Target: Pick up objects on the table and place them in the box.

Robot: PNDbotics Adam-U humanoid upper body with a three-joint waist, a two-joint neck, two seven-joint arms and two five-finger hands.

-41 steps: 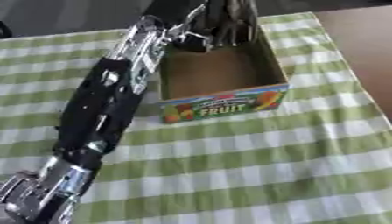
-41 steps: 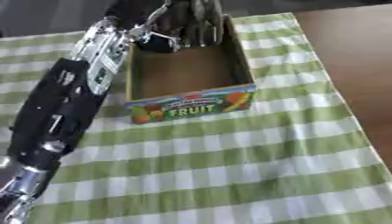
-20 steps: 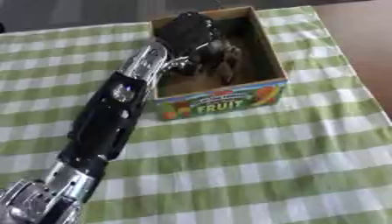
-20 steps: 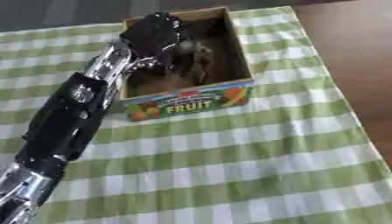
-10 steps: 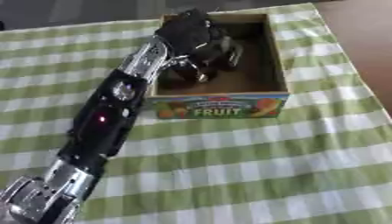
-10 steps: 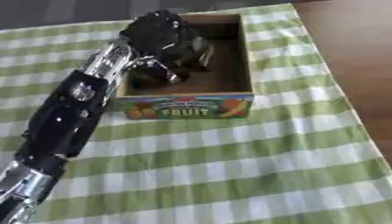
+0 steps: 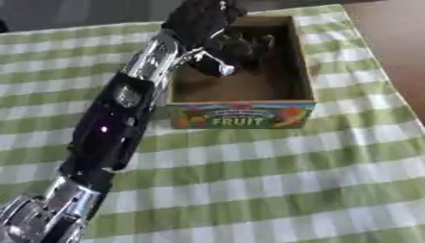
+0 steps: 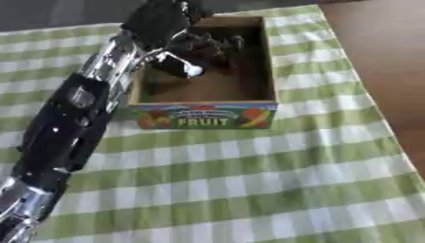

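While the left arm stretches up the cloth from the near left corner, the left hand (image 7: pixel 217 34) is inside the box (image 7: pixel 249 116), over its far left part. Its fingers (image 7: pixel 249 47) point down and across toward the right wall, bent at the tips and bunched fairly near one another, and the thumb (image 7: pixel 217 66) hangs lower, toward the near side, ending in a pale tip. Whether anything sits between thumb and fingers, I cannot tell: it is all dark on dark in there, and no separate object can be made out under the palm or beyond the fingertips.

Below the fingers lies the brown cardboard floor of the box, bare on the near half, just past the thumb. Nearer than the thumb stands the front wall, printed with coloured fruit and the word FRUIT. Right of the fingertips runs the right wall, close to them but apart. Under it all is the green and white checked tablecloth (image 8: pixel 249 180), and well to the right of the fingers the bare brown tabletop (image 8: pixel 374 52) shows past the cloth's edge. On the cloth, no loose object appears on the visible squares. The right hand shows nowhere.
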